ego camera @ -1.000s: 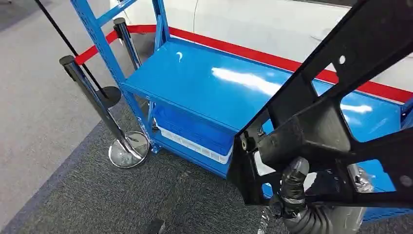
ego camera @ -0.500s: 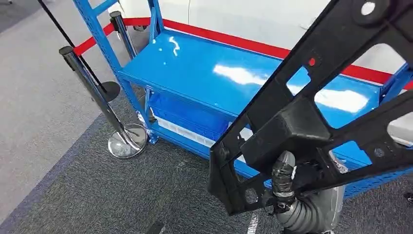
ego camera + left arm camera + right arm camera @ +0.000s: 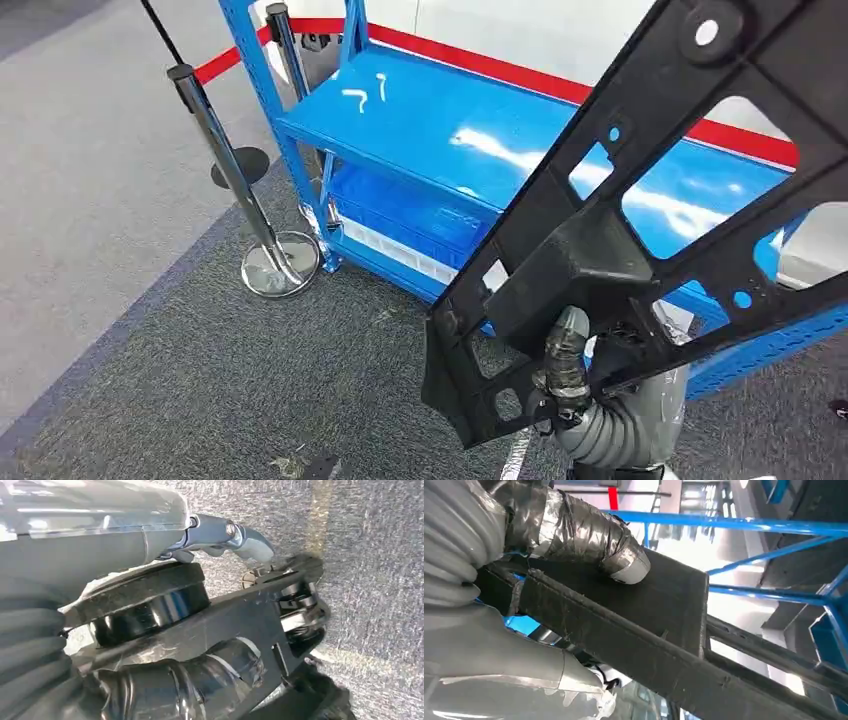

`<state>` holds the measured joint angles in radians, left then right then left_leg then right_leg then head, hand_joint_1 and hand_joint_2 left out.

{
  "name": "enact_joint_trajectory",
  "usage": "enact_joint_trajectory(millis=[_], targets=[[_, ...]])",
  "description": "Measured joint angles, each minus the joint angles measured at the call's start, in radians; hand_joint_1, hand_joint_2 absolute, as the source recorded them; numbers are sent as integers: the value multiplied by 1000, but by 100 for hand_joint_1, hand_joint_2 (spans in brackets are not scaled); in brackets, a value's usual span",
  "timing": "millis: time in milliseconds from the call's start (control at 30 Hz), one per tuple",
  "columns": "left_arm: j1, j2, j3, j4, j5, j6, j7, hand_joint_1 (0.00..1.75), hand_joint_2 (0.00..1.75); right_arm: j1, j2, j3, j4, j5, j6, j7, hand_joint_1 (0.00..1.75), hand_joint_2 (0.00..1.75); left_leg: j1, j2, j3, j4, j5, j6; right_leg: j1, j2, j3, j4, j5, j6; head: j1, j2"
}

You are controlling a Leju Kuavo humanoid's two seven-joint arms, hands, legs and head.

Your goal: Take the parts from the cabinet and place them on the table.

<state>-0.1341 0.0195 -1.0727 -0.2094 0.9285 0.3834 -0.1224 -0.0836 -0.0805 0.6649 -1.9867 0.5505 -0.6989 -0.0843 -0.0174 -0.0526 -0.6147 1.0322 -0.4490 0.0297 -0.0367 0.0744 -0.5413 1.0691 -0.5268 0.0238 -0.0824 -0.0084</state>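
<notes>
A large black frame part (image 3: 640, 230) is held up in front of the camera by the right robot hand (image 3: 565, 365), whose taped fingers (image 3: 589, 535) are clamped around a thick block of the part. In the head view the part is raised above the blue shelf rack (image 3: 420, 150) and covers much of its near right corner. A blue bin (image 3: 400, 215) is seen on the lower shelf. A chrome barrier post (image 3: 245, 215) stands on the grey carpet (image 3: 200, 380) just beside the rack. The left robot hand (image 3: 150, 645) is seen close to dark robot parts; whether its fingers are apart or together cannot be told.
</notes>
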Motion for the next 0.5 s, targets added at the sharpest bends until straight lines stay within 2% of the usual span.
enact_joint_trajectory(millis=[33, 67, 100, 133, 167, 200, 267, 300, 333, 367, 400, 433, 467, 500], targets=[[-2, 0, 0, 0, 0, 0, 2, 0, 175, 0, 0, 0, 0, -5, 0, 0, 175, 175, 0, -9, 1, 6, 2, -3, 1, -12, -2, 0, -7, -9, 3, 0], [-1, 0, -1, 0, 0, 0, 3, 0, 175, 0, 0, 0, 1, -7, 0, 0, 175, 175, 0, -18, -3, 6, 9, -6, 5, -21, -2, 2, -4, -14, 0, 0], [0, 0, -2, 0, 0, 0, 3, 0, 175, 0, 0, 0, 2, -10, 0, 0, 175, 175, 3, -30, -15, 8, 11, -8, 1, -35, -3, -1, 1, -22, 3, 0], [-1, 1, -3, 0, -1, 0, 3, 0, 175, -1, 0, 0, 3, -10, 0, 0, 175, 175, 4, -15, -19, 23, 1, -12, 2, -46, -6, -3, 5, -30, 2, 0], [-1, 0, -3, 0, -1, 1, 3, 0, 175, 0, 0, 0, 3, -10, 0, 0, 175, 175, 3, 12, -36, 60, -33, -19, 2, -54, -10, -3, 8, -34, -8, 0], [-1, 0, -4, 0, -2, 1, 4, 0, 175, -1, 1, 0, 3, -10, 0, 0, 175, 175, 6, 27, -65, 129, -76, -25, 4, -66, -14, -3, 10, -38, -12, 0], [-2, 0, -4, 0, -3, 1, 3, 0, 175, 1, 1, 0, 3, -10, 0, 0, 175, 175, 9, 38, -121, 273, -142, -33, 9, -88, -22, -3, 13, -41, -11, 0], [-3, 0, -4, 0, -3, 1, 3, 0, 175, 1, 1, 0, 4, -10, 0, 0, 175, 175, 10, 39, -130, 307, -148, -32, 11, -100, -24, -2, 13, -42, -12, 0], [-2, 0, -4, 0, -3, 1, 3, 0, 175, 1, 1, 0, 5, -10, 0, 0, 175, 175, 10, 39, -115, 295, -128, -30, 13, -111, -24, -2, 13, -42, -12, 0], [-1, 0, -4, 0, 1, 1, 3, 0, 175, 1, 1, 0, 5, -17, 0, 0, 175, 175, 10, 40, -89, 252, -98, -27, 15, -119, -23, -2, 13, -42, -12, 0], [1, 0, -4, 0, 19, -1, -2, 0, 175, 0, 1, 0, 5, -41, 0, -2, 175, 175, 8, 46, -36, 162, -50, -20, 18, -129, -19, -2, 13, -42, -11, 0], [1, 1, -4, 0, 41, -4, -7, 0, 175, 0, 1, 0, 5, -72, 0, -11, 175, 175, 4, 62, 13, 70, -12, -9, 20, -136, -16, -3, 11, -42, -12, 0], [2, 3, -3, 2, 70, -6, -15, 0, 175, 1, 1, 0, 5, -120, 0, -28, 175, 175, -4, 96, 39, 28, -32, 1, 20, -144, -16, -7, 11, -41, -9, 0], [6, 5, 1, 4, 97, -8, -20, 0, 175, 2, 2, 0, 5, -167, 0, -49, 175, 175, -18, 101, 47, 14, -30, 8, 21, -149, -17, -10, 14, -38, -10, 0]])
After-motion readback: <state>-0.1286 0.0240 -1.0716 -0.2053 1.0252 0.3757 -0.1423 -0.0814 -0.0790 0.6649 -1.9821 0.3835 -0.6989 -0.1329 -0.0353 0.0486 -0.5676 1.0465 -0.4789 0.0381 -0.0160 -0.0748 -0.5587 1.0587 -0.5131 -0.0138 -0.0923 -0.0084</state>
